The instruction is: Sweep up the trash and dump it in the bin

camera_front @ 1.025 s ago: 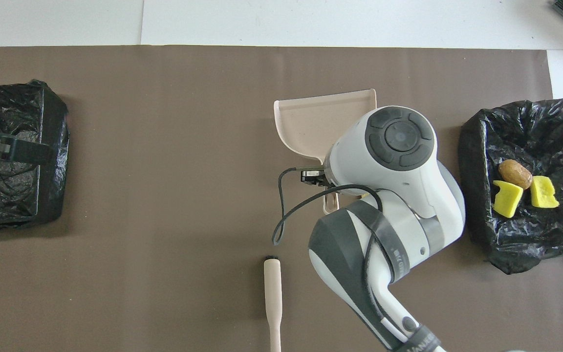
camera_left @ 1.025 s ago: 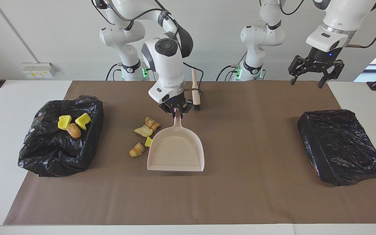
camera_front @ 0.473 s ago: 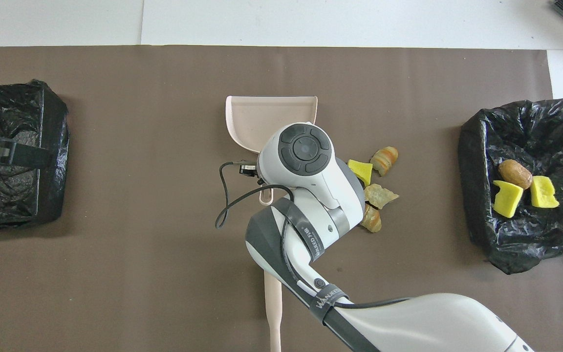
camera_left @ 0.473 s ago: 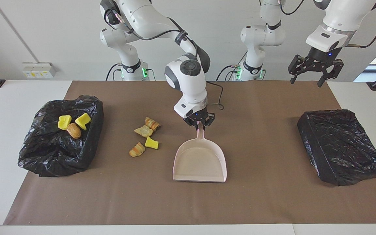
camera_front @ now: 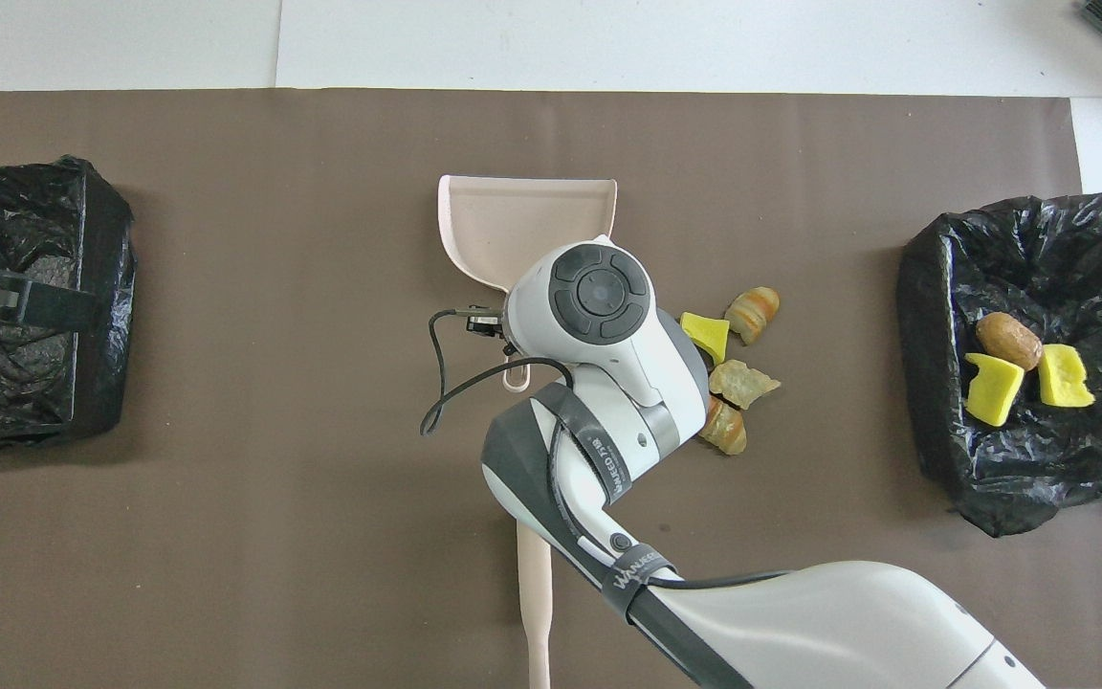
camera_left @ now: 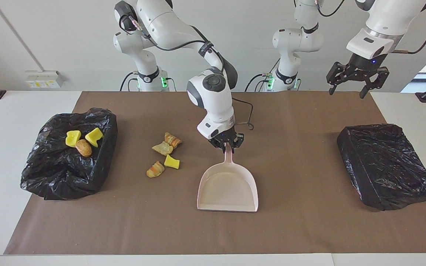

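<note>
My right gripper [camera_left: 228, 145] is shut on the handle of the pale pink dustpan [camera_left: 227, 188], which lies low on the brown mat; in the overhead view the dustpan [camera_front: 527, 225] shows past my wrist. Four bits of trash lie beside it toward the right arm's end: a pastry lump [camera_left: 172, 139], a crumpled golden bit [camera_left: 162, 148], a yellow wedge [camera_left: 171, 162] and a second pastry lump [camera_left: 155, 169]. Three more bits, two yellow wedges [camera_left: 73, 137] [camera_left: 94, 136] and a brown lump [camera_left: 83, 147], lie in the open black-lined bin [camera_left: 50, 177]. My left gripper [camera_left: 353, 79] is open and waits high at the left arm's end.
A second black-bagged bin [camera_left: 386, 166] stands at the left arm's end, with the left gripper [camera_front: 6, 297] over it. The beige hand brush [camera_front: 537, 593] lies on the mat nearer to the robots than the dustpan, partly under my right arm. A brown mat [camera_left: 301, 229] covers the table.
My right gripper has carried the dustpan away from the loose trash, toward the left arm's end and farther from the robots, uncovering the yellow wedge. The left arm has not moved.
</note>
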